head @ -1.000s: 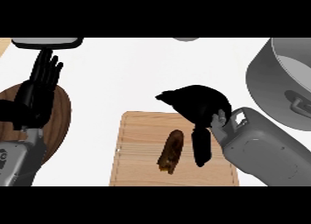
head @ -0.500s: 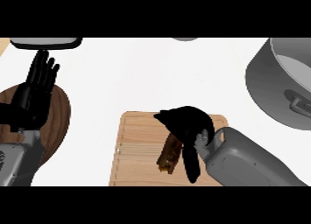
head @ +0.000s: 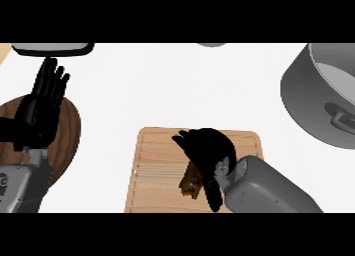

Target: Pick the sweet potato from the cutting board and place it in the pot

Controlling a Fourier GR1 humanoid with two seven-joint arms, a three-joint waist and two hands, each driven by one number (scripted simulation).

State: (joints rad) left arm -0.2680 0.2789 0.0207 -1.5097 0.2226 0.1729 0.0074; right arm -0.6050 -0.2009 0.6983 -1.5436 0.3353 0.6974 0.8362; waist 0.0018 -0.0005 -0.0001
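Note:
A brown sweet potato [head: 190,182] lies on the light wooden cutting board [head: 154,170] at the lower middle. My right hand [head: 207,150] lies over it, covering its upper end, fingers curving down along its sides; only the lower end shows. The large grey pot [head: 320,95] stands at the right edge, partly cut off by the view. My left hand [head: 41,105] rests open at the left, fingers up, above a dark round wooden board [head: 69,135].
A grey rectangular object [head: 53,49] sits at the top left edge. A small grey round thing [head: 212,44] peeks in at the top middle. White counter [head: 172,85] stretches between the cutting board and the pot.
My right hand has moved left and down onto the cutting board and now covers the sweet potato's upper end. The left hand has stayed still.

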